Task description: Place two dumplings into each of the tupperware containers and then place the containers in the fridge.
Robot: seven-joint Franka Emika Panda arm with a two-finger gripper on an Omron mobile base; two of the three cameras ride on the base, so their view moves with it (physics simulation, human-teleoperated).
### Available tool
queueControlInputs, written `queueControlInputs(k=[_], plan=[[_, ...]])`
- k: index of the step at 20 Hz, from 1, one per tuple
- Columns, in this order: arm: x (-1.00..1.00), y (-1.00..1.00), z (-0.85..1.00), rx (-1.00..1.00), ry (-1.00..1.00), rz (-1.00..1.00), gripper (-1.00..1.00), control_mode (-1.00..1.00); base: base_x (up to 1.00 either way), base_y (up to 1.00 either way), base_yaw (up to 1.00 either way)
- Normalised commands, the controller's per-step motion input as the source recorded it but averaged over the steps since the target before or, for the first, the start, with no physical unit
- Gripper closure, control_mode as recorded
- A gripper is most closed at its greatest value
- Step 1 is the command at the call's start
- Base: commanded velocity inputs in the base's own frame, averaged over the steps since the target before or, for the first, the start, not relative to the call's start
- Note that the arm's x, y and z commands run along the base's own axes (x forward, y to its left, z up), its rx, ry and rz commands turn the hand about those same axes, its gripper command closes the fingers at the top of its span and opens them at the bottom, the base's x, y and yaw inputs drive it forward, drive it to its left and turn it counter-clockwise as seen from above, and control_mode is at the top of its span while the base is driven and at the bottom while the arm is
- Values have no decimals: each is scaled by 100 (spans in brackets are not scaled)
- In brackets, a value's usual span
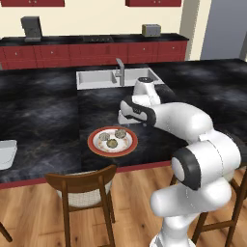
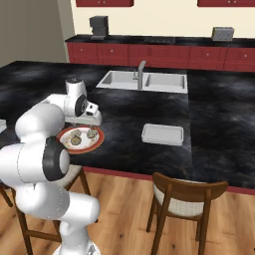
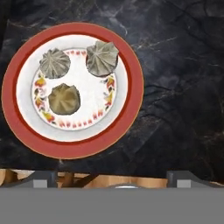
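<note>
Three dumplings (image 3: 64, 99) sit on the red-rimmed plate (image 3: 131, 113) at the near edge of the black marble counter (image 1: 43, 111), two side by side toward the plate's far side, the third nearer the counter edge. In the hand view your gripper (image 3: 113, 178) hovers above the plate with its jaws spread wide and nothing between them, the fingertips framing the counter's near edge and the floor beyond it rather than any dumpling. One white tupperware container (image 2: 162, 134) lies on the counter well to the right of the plate in the right base view, below the sink (image 2: 144, 80); a second pale tray (image 1: 6, 154) peeks in at the left edge of the left base view. The job looks to be at the picking stage. To do it well, bring the hand over the far-right dumpling first, since it stands most apart from its neighbours, centre the jaws across it, and come straight down so you don't nudge the other two or clip the rim. A wooden chair (image 1: 84, 185) stands below the counter edge.
</note>
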Motion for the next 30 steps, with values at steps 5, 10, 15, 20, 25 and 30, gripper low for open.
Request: queueControlInputs(k=[5,10,15,20,25,30], plan=[[57,14,-66,0,6,2,-100,-100,0,0,0],[66,27,-45,0,8,2,-100,-100,0,0,0],[61,1,-36,0,0,7,-100,-100,0,0,0],[46,-5,-17,1,0,7,-100,-100,0,0,0],[31,-1,-24,1,1,5,-100,-100,0,0,0],[16,0,-24,0,1,2,-100,-100,0,0,0]])
